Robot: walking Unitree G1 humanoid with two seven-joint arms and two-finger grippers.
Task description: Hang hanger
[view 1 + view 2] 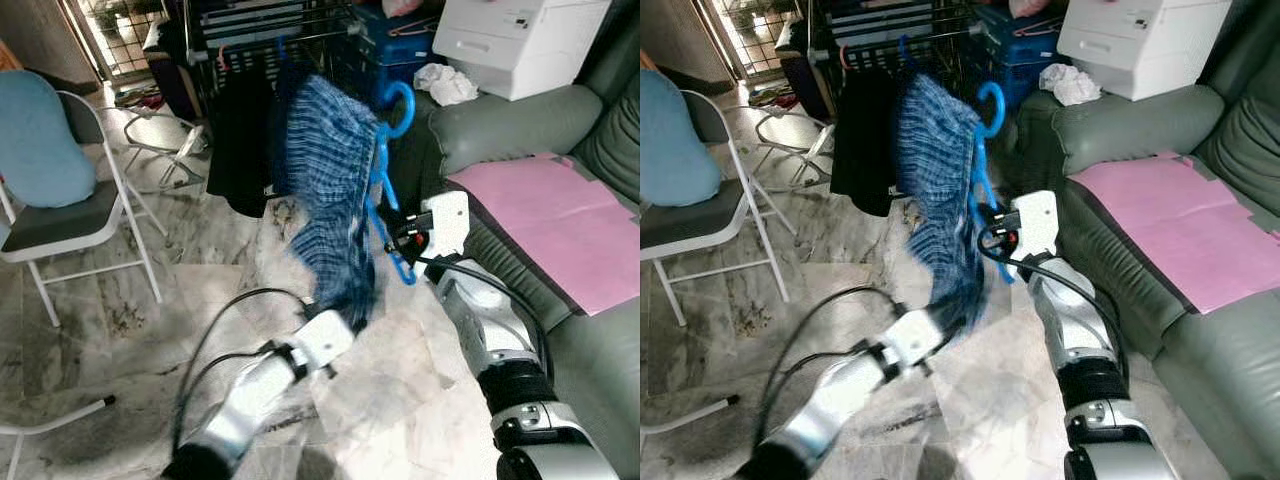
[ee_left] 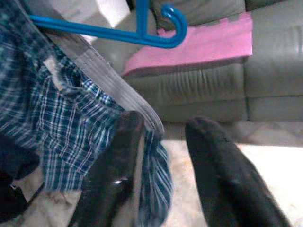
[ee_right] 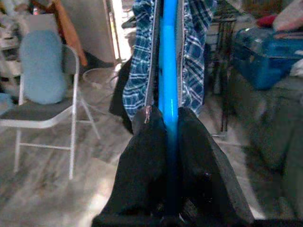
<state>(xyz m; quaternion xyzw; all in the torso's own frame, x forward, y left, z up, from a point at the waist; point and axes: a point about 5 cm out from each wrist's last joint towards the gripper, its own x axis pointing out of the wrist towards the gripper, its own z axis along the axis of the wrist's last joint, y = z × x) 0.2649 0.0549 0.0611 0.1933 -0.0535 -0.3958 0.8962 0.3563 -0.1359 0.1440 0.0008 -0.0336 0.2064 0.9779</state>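
Hanger (image 1: 385, 195): blue plastic, held up in the air in front of the green sofa (image 1: 520, 130), hook uppermost, its hook near the dark drying rack (image 1: 270, 30) but not on it. We note a blue plaid garment (image 1: 325, 200) draped on it, hanging down toward the marble floor (image 1: 200, 250).

Right tool (image 3: 169, 127): we see both black fingers pressed against the blue bar of the hanger, one on each side, gripping it; the plaid cloth hangs on either side of the bar just beyond the fingertips.

Left tool (image 2: 161, 142): fingers spread apart, one finger (image 2: 118, 161) touching the lower edge of the plaid garment; we cannot tell whether any cloth is pinched.

Surroundings: a pink sheet (image 1: 560, 220) lying on the sofa seat; a white printer (image 1: 520, 40) on the sofa arm; a folding chair (image 1: 60, 220) with a light blue cushion (image 1: 40, 140), well apart to the left; dark clothing (image 1: 235, 140) hanging from the rack.
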